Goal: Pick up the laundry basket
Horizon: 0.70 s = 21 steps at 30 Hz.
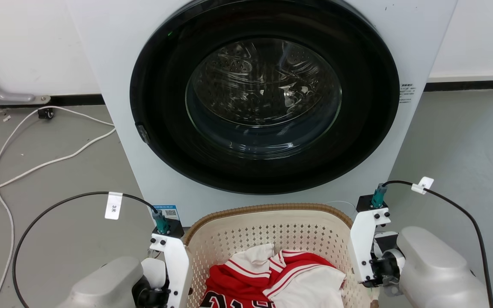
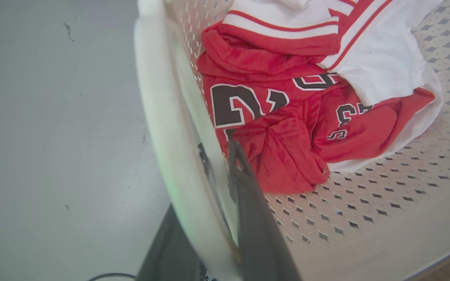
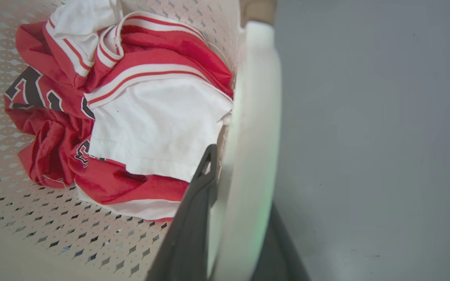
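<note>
The cream perforated laundry basket (image 1: 268,208) with a brown woven-look rim stands on the floor just in front of the washing machine. Red and white jerseys (image 1: 272,273) lie in it. My left gripper (image 2: 205,171) straddles the basket's white left handle (image 2: 158,117), one dark finger (image 2: 248,195) inside the wall and the other outside, shut on it. My right gripper (image 3: 244,175) holds the white right handle (image 3: 256,97) the same way, inner finger (image 3: 197,203) next to the jerseys (image 3: 131,117). Both wrists flank the basket in the head view.
The white washing machine (image 1: 122,64), its round dark door (image 1: 263,107) closed, rises right behind the basket. A white cable (image 1: 37,164) snakes over the grey floor at the left. Bare grey floor (image 1: 464,149) lies to the right of the machine.
</note>
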Tool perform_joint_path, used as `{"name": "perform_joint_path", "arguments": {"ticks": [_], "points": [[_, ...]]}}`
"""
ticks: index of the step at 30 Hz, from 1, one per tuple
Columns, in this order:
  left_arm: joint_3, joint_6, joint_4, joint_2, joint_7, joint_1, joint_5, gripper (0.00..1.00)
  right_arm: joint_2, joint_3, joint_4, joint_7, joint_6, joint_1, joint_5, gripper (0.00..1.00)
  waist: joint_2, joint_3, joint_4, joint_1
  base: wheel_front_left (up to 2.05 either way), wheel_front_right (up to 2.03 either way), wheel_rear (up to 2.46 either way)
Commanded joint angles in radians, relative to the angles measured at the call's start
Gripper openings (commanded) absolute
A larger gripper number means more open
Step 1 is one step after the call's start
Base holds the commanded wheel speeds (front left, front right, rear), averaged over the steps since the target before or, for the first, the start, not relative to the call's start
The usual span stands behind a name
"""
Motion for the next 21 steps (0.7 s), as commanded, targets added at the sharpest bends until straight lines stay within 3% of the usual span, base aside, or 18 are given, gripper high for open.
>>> {"name": "perform_joint_path", "arguments": {"ticks": [1, 21], "points": [[-0.009, -0.017, -0.012, -0.013, 0.006, -0.010, 0.000, 0.00, 0.000, 0.005, -0.007, -0.013, 0.003, -0.025, 0.006, 0.00, 0.0000, 0.000, 0.000, -0.0001, 0.00, 0.00, 0.00], [-0.013, -0.017, -0.015, -0.012, 0.005, -0.012, 0.004, 0.00, -0.002, 0.043, 0.012, -0.025, 0.003, -0.034, 0.040, 0.00, 0.0000, -0.002, 0.002, -0.0001, 0.00, 0.00, 0.00]]}}
